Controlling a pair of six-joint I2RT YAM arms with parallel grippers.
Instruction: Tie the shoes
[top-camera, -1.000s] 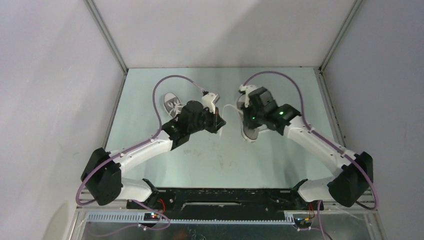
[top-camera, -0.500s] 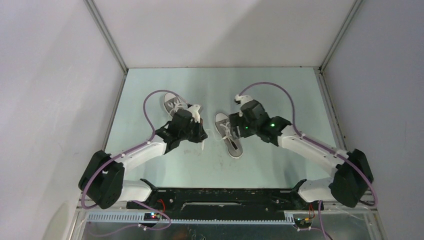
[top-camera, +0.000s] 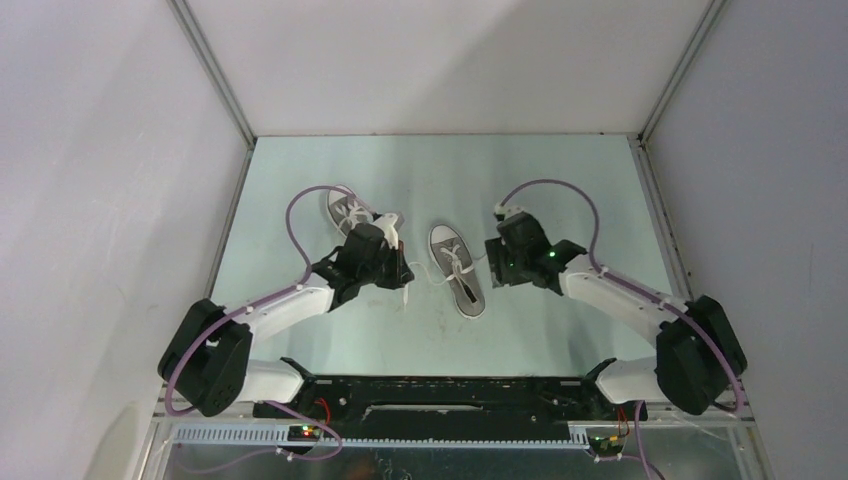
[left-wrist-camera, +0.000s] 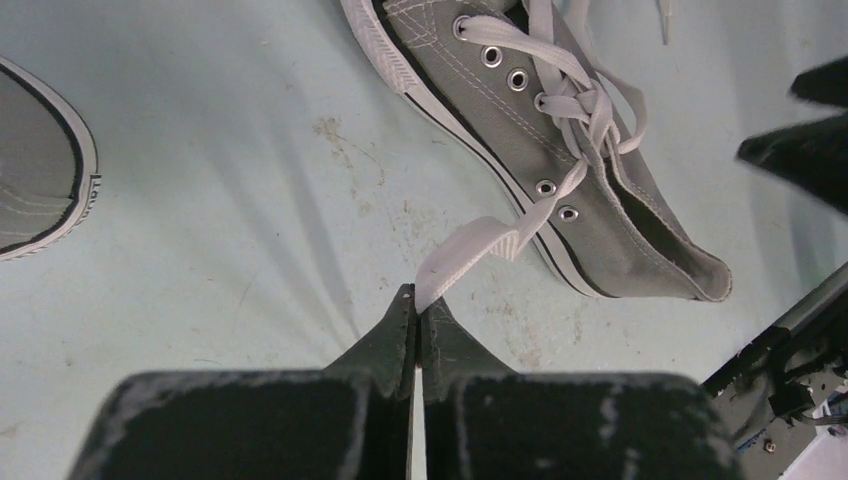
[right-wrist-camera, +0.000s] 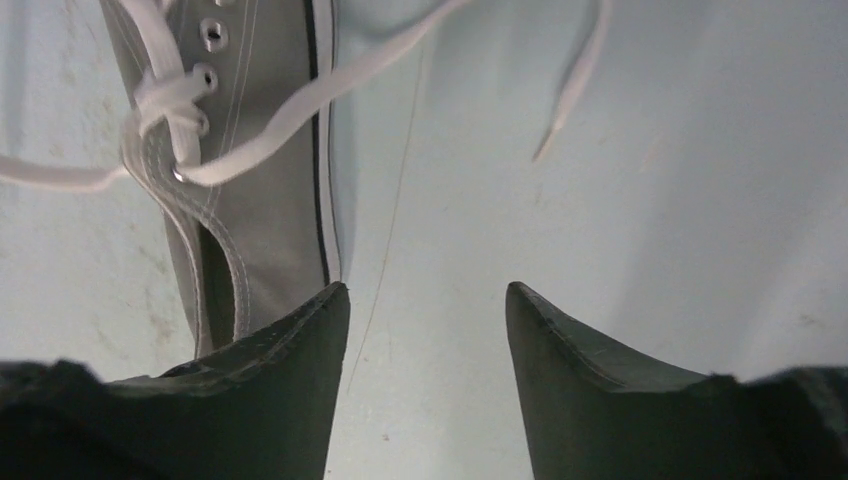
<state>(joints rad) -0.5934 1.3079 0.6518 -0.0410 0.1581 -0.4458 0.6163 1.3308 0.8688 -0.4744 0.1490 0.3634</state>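
Note:
One grey shoe (top-camera: 458, 270) lies flat in the middle of the table, toe cap pointing away, its white laces loosely crossed. My left gripper (top-camera: 402, 279) is to its left, shut on the end of one white lace (left-wrist-camera: 470, 248) that runs up to the shoe's eyelets (left-wrist-camera: 545, 187). My right gripper (right-wrist-camera: 427, 300) hovers open just right of the shoe's heel (right-wrist-camera: 262, 215), with only bare table between its fingers. The shoe's other lace (right-wrist-camera: 330, 88) trails loose across the table. The second shoe (top-camera: 346, 209) sits further back on the left, partly hidden behind my left arm.
The table is pale green (top-camera: 560, 190), walled by white panels on three sides. A black rail (top-camera: 440, 395) holding the arm bases runs along the near edge. Purple cables (top-camera: 545, 185) loop above both wrists.
My right gripper has opened and moved down and nearer. The shoe shifted from under it towards the middle and nearer. My left arm pulled back and left, still holding the lace.

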